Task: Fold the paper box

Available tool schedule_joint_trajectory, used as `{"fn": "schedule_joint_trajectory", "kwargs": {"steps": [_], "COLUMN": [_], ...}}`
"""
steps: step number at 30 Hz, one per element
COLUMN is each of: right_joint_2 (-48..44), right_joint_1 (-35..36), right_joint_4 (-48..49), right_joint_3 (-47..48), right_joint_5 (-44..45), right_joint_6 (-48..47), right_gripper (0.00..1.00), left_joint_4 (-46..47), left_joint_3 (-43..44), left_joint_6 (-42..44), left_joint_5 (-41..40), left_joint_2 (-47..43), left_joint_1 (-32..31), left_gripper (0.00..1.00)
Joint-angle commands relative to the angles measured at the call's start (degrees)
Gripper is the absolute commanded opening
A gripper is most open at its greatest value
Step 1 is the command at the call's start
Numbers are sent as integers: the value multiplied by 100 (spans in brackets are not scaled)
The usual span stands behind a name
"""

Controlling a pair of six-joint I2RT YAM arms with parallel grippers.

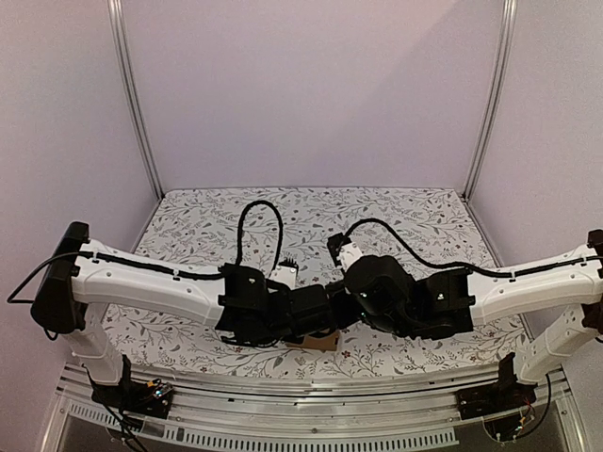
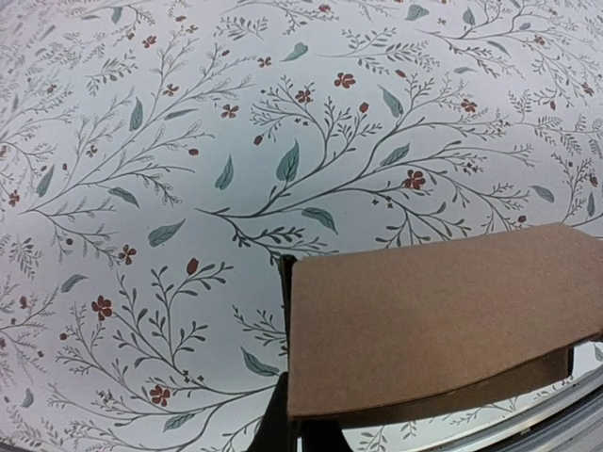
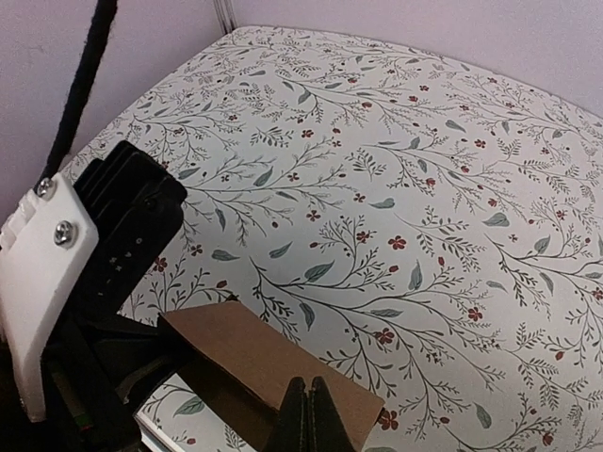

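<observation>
The paper box (image 1: 318,341) is a small brown cardboard box held low over the table's near edge, between both wrists. In the left wrist view it (image 2: 443,320) fills the lower right, its top panel flat. My left gripper (image 2: 288,414) holds its left end: one dark finger (image 2: 284,301) lies along the box's edge and the other is hidden under the cardboard. In the right wrist view the box (image 3: 245,344) sits at the bottom centre. My right gripper (image 3: 307,388) has its fingers pressed together, tips over the box's top panel near its right end.
The table is covered by a floral-print cloth (image 1: 311,217). Pale walls and two metal posts (image 1: 137,104) enclose it at the back and sides. A metal rail (image 1: 311,386) runs along the near edge just under the box. Black cables (image 1: 259,221) loop above both wrists.
</observation>
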Motion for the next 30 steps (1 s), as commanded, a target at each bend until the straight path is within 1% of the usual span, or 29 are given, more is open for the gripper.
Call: {"fn": "schedule_joint_trajectory", "kwargs": {"steps": [1, 7, 10, 11, 14, 16, 18, 22, 24, 29, 30], "right_joint_2": [297, 395, 387, 386, 377, 398, 418, 524, 573, 675, 678], "right_joint_1": [-34, -33, -28, -35, -30, -28, -28, -33, -32, -28, -31], "right_joint_4": [429, 642, 680, 674, 664, 652, 632, 553, 544, 539, 536], "right_joint_3": [-450, -899, -968, -961, -907, -869, -821, -709, -670, -641, -647], "right_joint_5": [-182, -273, -234, -223, -164, -115, -63, -8, 3, -65, -82], "right_joint_6": [267, 691, 780, 774, 728, 684, 644, 586, 572, 562, 579], "right_gripper": [0, 0, 0, 0, 0, 0, 0, 0, 0, 0, 0], "left_joint_4": [99, 119, 165, 197, 317, 344, 373, 566, 779, 1267, 1404], "left_joint_3": [-170, -179, -224, -250, -309, -376, -470, -693, -879, -1462, -1587], "left_joint_6": [73, 134, 186, 235, 436, 570, 717, 1108, 1334, 1697, 1792], "left_joint_5": [43, 65, 72, 93, 227, 321, 464, 921, 1198, 1556, 1635], "left_joint_2": [10, -34, -107, -146, -264, -380, -492, -749, -943, -1655, -1844], "left_joint_1": [-108, -109, -116, -117, -126, -126, -127, -126, -127, -111, -97], "left_gripper": [0, 1, 12, 20, 39, 49, 56, 62, 64, 74, 74]}}
